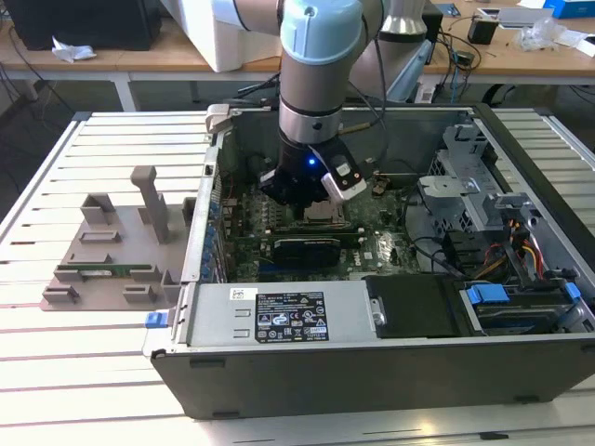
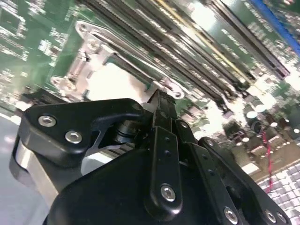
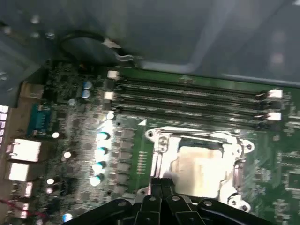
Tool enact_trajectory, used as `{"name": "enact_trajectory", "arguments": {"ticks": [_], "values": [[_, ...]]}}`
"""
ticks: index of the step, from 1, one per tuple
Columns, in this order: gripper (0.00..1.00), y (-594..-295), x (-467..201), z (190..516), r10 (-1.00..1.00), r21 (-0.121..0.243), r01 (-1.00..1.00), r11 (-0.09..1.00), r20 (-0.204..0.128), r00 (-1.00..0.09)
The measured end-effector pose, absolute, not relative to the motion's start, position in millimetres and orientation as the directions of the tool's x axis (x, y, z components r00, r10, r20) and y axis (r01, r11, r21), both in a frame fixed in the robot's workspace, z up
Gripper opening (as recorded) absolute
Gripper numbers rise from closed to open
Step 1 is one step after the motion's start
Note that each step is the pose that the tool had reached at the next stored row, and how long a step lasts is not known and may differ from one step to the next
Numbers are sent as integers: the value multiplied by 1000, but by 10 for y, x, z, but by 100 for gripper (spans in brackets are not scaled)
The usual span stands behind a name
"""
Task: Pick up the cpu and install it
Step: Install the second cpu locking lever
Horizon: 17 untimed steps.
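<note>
The cpu [image 3: 199, 169] is a pale silver square lying flat inside the metal socket frame [image 3: 159, 140] on the green motherboard; it also shows in the second wrist view [image 2: 115, 82] and in the exterior view [image 1: 323, 213]. My gripper [image 1: 311, 197] hangs inside the open computer case, just above the socket's edge. In both wrist views its two black fingers [image 2: 161, 108] stand pressed together, tips [image 3: 161, 183] at the rim of the cpu, with nothing seen between them. Whether the tips touch the chip cannot be told.
Several memory slots [image 3: 187, 96] run beside the socket. The case walls [image 1: 214, 177], a drive cage [image 1: 465, 200] with cables and the power supply [image 1: 279, 311] surround the board. A grey fixture [image 1: 112, 251] with a green memory stick [image 1: 102, 271] lies at the exterior view's left.
</note>
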State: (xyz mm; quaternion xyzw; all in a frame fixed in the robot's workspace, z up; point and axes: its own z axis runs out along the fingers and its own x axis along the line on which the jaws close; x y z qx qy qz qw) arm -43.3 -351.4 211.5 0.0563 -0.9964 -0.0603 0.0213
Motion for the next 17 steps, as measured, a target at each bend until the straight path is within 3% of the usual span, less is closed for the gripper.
{"name": "enact_trajectory", "arguments": {"ticks": [4,7,11,17], "values": [[11,-3428,-171,2114,-114,116,-108,987,52,-992],[11,-3370,-109,2113,-113,91,-108,990,56,-992],[11,-3259,-94,2128,-108,15,-108,994,64,-992],[11,-3217,-94,2282,-106,-12,-107,994,67,-992]]}}
